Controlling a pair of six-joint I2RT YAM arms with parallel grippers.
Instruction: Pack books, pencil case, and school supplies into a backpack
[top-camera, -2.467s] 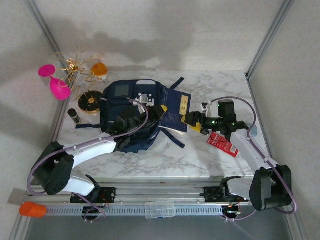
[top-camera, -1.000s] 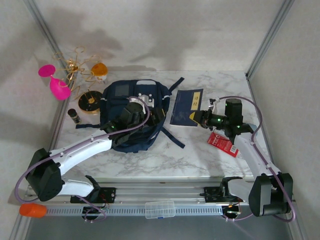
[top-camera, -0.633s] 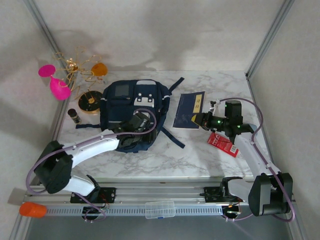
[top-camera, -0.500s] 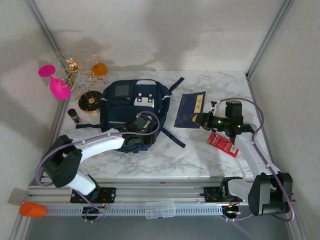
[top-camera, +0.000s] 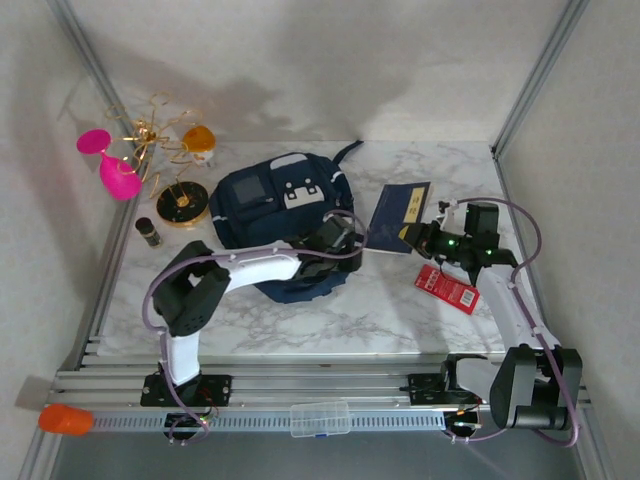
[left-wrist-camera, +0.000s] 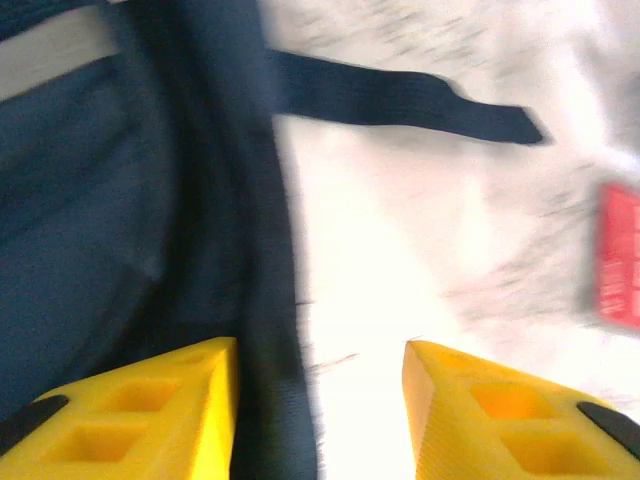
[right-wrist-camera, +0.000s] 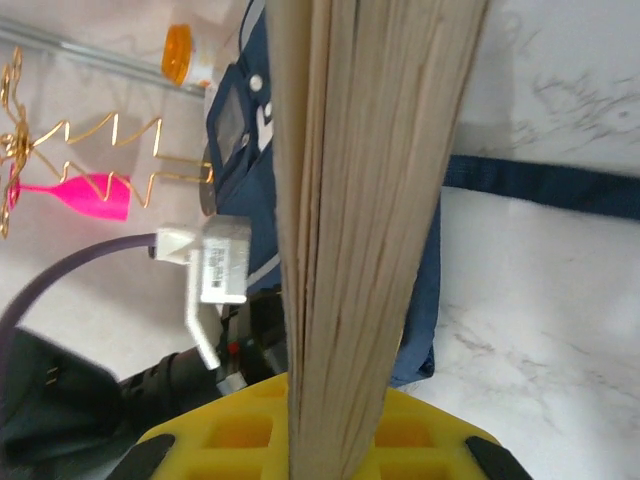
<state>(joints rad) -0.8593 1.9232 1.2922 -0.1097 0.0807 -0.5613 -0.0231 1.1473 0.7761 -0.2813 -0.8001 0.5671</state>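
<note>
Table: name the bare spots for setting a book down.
Bare marble: the near edge between backpack and red packet; the far right corner behind the books. Crowded: the far left corner by the pink glass.

There are two arms (top-camera: 250, 268) and one backpack (top-camera: 275, 205). One blue book (top-camera: 400, 215) shows from above, but I cannot tell if the pages seen up close are one book or more, and there is one red packet (top-camera: 447, 288). There are also one pink glass (top-camera: 95, 141), one orange jar (top-camera: 198, 138), one dark bottle (top-camera: 149, 232), one gold wire stand (top-camera: 150, 128) and one clear box (top-camera: 320, 418).
</note>
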